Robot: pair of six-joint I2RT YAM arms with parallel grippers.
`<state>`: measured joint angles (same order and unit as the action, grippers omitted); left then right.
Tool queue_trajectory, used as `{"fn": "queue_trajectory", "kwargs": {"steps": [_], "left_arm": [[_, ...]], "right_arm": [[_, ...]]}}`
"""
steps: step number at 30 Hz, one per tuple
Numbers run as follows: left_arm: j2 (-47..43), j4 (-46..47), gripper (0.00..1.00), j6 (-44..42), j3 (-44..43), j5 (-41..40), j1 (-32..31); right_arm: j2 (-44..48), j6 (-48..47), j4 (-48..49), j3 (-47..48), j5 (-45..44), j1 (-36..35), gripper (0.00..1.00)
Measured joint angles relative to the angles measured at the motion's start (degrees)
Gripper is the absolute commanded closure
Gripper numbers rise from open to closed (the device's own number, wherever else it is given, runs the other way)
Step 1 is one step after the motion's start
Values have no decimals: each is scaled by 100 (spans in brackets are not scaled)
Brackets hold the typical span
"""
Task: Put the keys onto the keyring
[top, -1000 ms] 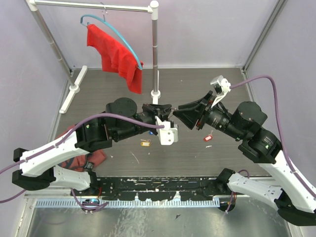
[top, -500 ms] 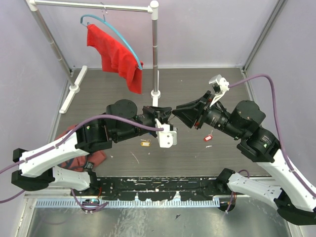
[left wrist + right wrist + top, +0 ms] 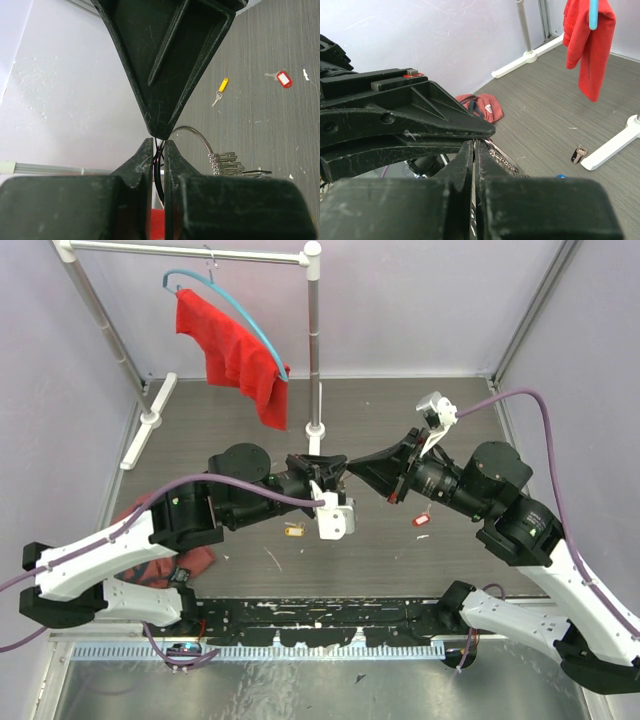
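The keyring (image 3: 220,161), in the left wrist view, hangs from the left gripper (image 3: 158,146), whose jaws we see clenched on its wire. The right gripper (image 3: 161,129) meets that wire tip-first from the side. In the right wrist view its jaws are pressed together; whether they pinch the wire we cannot tell. From above, both grippers meet just in front of the rack pole (image 3: 314,350). A red-tagged key (image 3: 421,520) lies on the table (image 3: 400,420), right of that pole.

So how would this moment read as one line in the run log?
left gripper: shut on keyring | right gripper: shut, tip at the keyring | red-tagged key: lying loose, off the keyring
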<state>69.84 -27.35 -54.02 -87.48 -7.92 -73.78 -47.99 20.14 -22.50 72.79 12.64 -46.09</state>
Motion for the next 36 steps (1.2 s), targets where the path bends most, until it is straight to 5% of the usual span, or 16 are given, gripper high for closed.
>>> {"fn": "queue_trajectory", "kwargs": {"steps": [9,19,29,31,33,36], "left_arm": [[-354,614,81,20,564,173,0],[-527,1167,81,55,881,387,-4],[-612,1311,100,116,929,529,-4],[-632,1320,100,120,940,555,-4],[-643,1320,100,118,942,577,-7],[-656,1294,100,114,942,581,-15]], "right_arm": [[7,0,37,0,162,-4,99],[151,24,142,-46,293,-4,99],[203,98,245,-50,393,-4,99],[212,105,269,-63,396,-4,88],[232,103,278,-72,393,-4,63],[313,50,278,-72,280,-7,52]]}}
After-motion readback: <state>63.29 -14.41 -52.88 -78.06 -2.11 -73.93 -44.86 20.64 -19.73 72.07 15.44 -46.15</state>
